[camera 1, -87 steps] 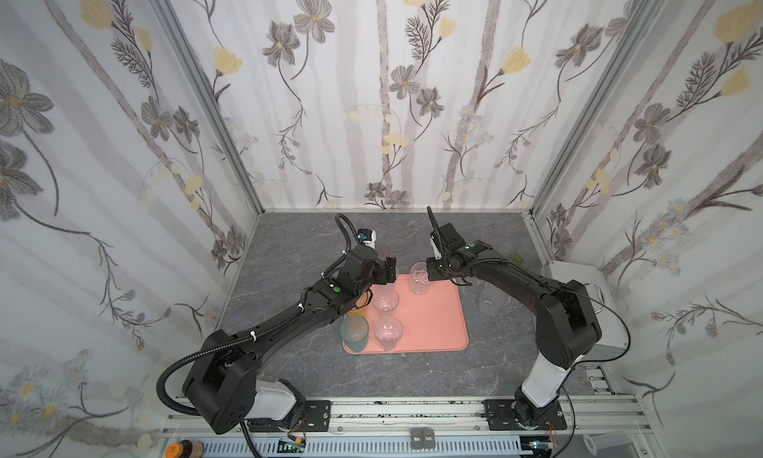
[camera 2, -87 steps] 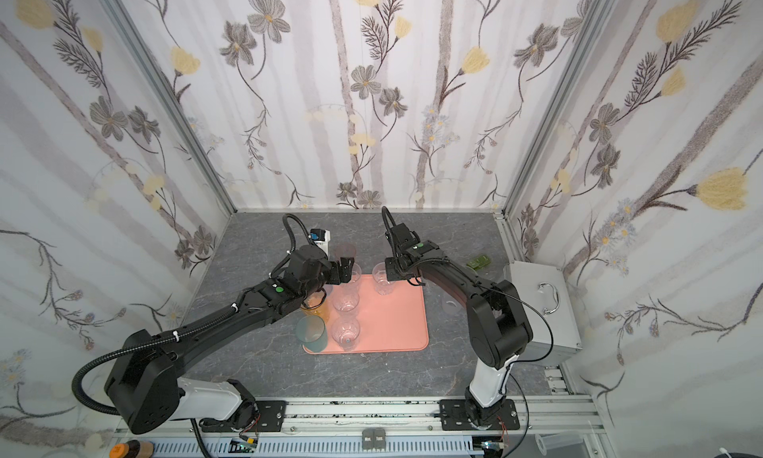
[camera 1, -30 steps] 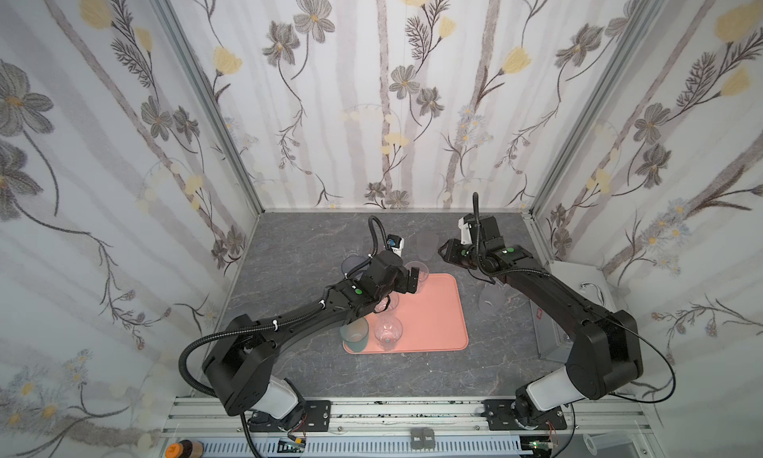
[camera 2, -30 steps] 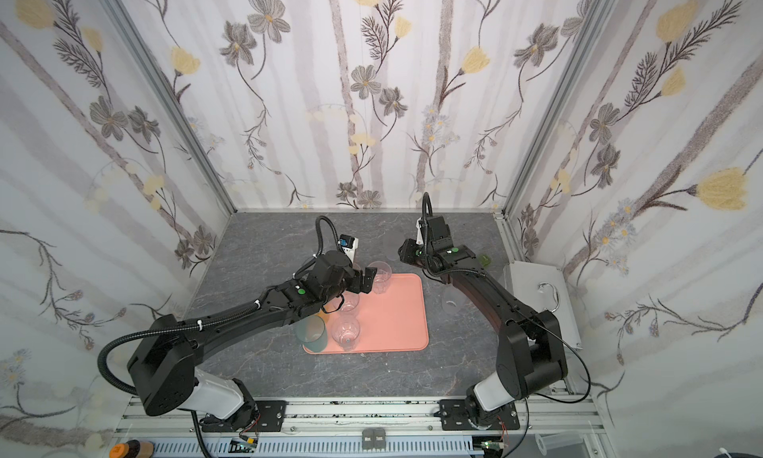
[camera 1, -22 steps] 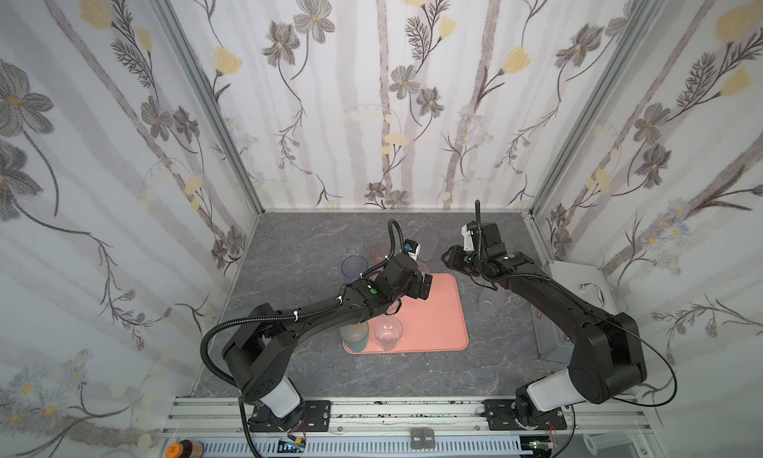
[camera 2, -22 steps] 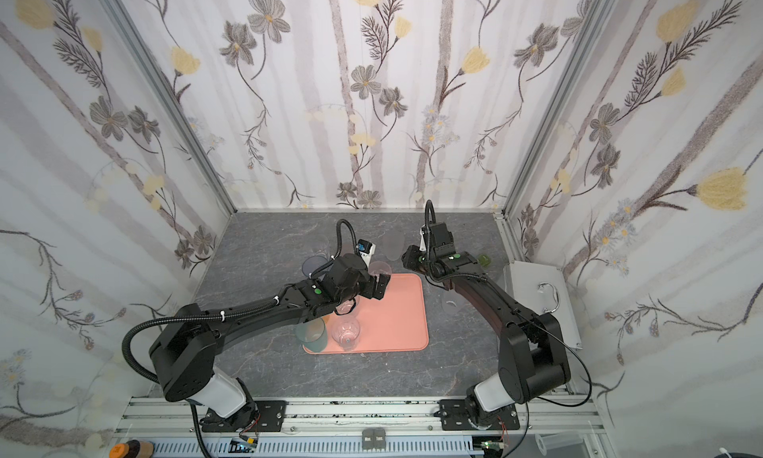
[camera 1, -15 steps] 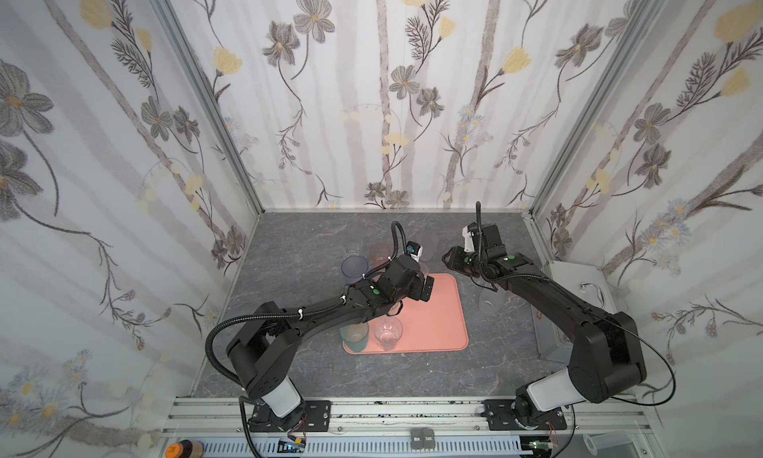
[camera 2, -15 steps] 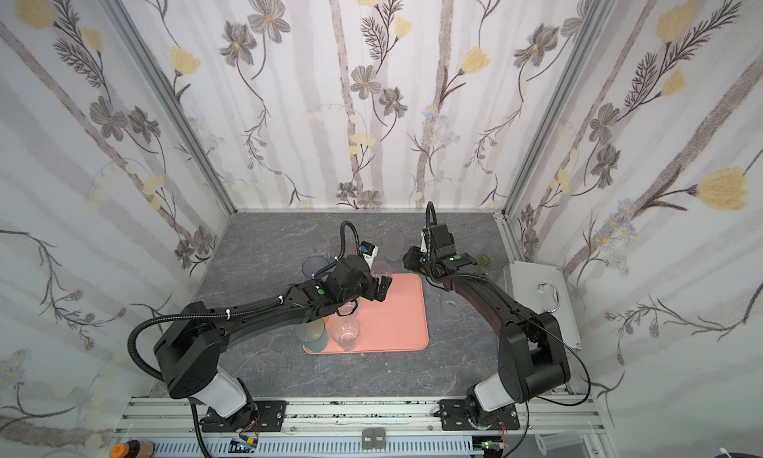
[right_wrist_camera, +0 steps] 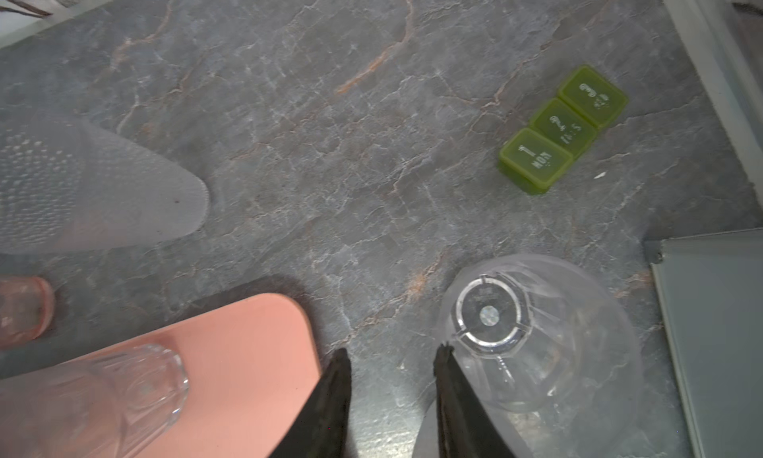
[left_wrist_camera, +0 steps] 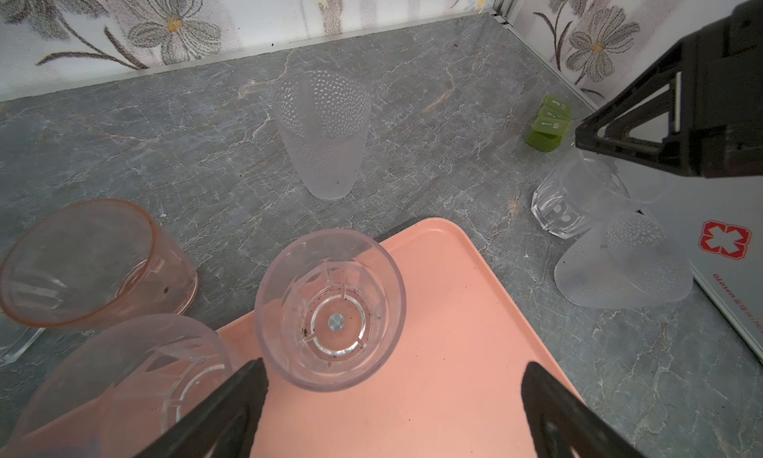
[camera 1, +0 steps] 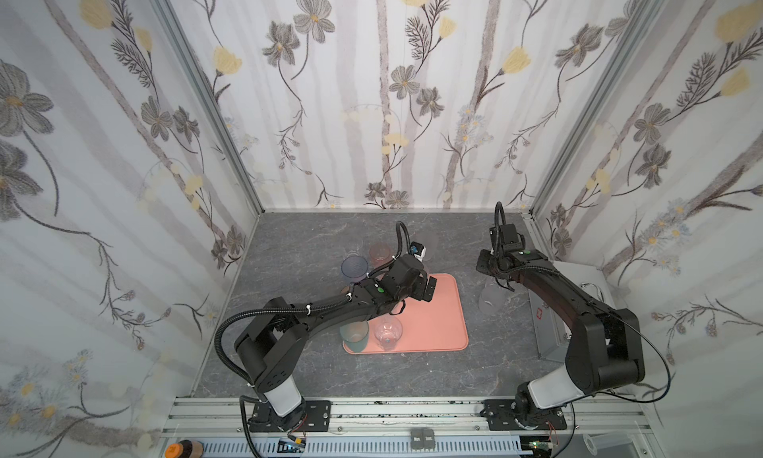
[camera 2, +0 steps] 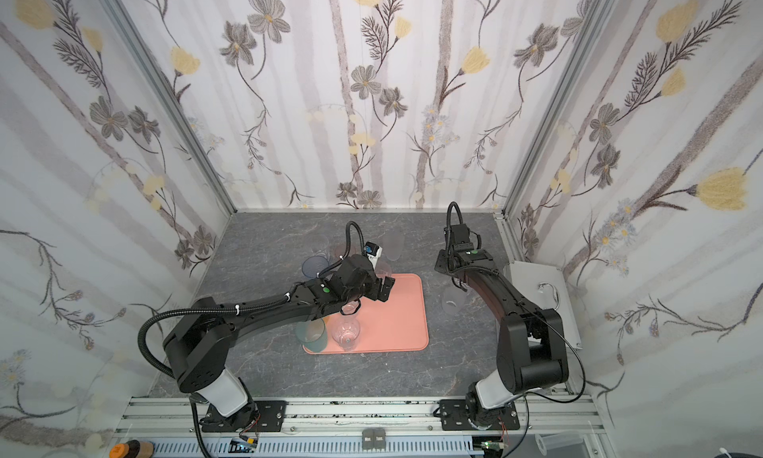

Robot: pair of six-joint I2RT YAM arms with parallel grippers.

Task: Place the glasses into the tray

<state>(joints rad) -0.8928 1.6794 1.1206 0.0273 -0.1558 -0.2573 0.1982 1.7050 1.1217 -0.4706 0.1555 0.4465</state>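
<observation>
One glass (left_wrist_camera: 330,307) just ahead of left hand (left_wrist_camera: 394,367), on tray (left_wrist_camera: 446,311)

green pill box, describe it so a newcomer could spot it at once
Find the salmon-pink tray on the grey table. Beyond its far right corner, by the wall, lies the green pill box. Unlike the see-through tumblers nearby, it is a strip of three numbered lids.
</observation>
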